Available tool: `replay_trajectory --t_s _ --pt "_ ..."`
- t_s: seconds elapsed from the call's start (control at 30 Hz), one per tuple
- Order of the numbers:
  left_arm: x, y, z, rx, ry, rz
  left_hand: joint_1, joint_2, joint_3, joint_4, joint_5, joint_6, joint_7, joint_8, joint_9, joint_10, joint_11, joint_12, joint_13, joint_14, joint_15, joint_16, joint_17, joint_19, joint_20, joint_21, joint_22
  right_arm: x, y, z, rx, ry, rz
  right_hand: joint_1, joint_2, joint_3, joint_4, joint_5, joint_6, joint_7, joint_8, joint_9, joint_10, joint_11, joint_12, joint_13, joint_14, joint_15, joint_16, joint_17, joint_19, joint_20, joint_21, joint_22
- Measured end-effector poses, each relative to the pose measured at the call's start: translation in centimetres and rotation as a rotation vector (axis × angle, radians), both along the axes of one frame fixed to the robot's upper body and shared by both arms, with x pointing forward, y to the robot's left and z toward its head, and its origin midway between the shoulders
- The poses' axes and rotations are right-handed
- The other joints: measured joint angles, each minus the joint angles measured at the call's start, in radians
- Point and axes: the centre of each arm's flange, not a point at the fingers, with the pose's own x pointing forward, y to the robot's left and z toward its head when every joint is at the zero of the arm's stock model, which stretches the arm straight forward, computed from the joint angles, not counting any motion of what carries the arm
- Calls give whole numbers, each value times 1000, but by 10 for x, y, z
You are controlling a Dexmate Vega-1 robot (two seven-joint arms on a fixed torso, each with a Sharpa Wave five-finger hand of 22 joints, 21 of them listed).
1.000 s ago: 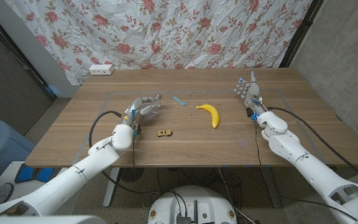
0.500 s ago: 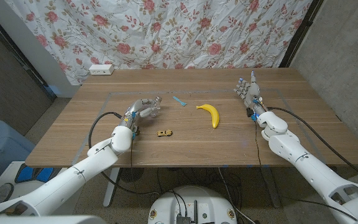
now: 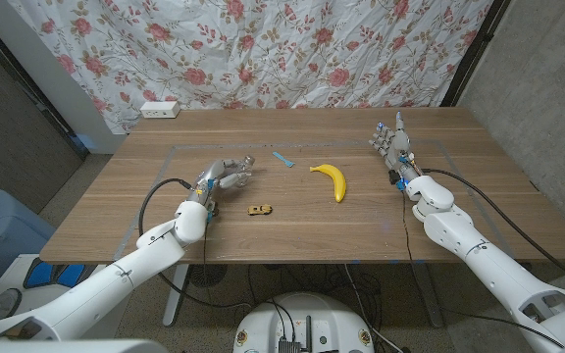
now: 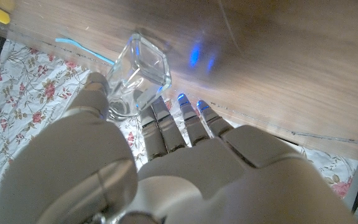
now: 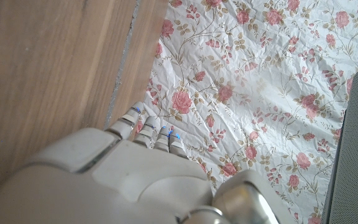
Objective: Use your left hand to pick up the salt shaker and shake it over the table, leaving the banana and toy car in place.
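Salt shaker (image 4: 140, 65) in left hand (image 3: 222, 177)

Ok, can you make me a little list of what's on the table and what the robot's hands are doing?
left hand: holds the clear salt shaker
right hand: holds nothing, fingers apart, near the table's right side
banana: lies on the table, right of the middle
toy car: sits on the table, nearer the robot than the left hand
blue strip: lies beyond the toy car
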Motion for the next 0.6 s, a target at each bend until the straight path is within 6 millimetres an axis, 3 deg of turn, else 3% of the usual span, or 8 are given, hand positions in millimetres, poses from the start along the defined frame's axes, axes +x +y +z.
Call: replay_trajectory --t_s 0.6 --pt "3 2 -6 25 18 13 0 0 3 3 0 -2 -2 0 0 -7 0 0 0 -9 -2 0 0 0 0 0 0 0 0 0 0 0 0 0 0 0 0 0 0 0 0 0 0 0 0 0 0 0 0 0 0 0 0 0"
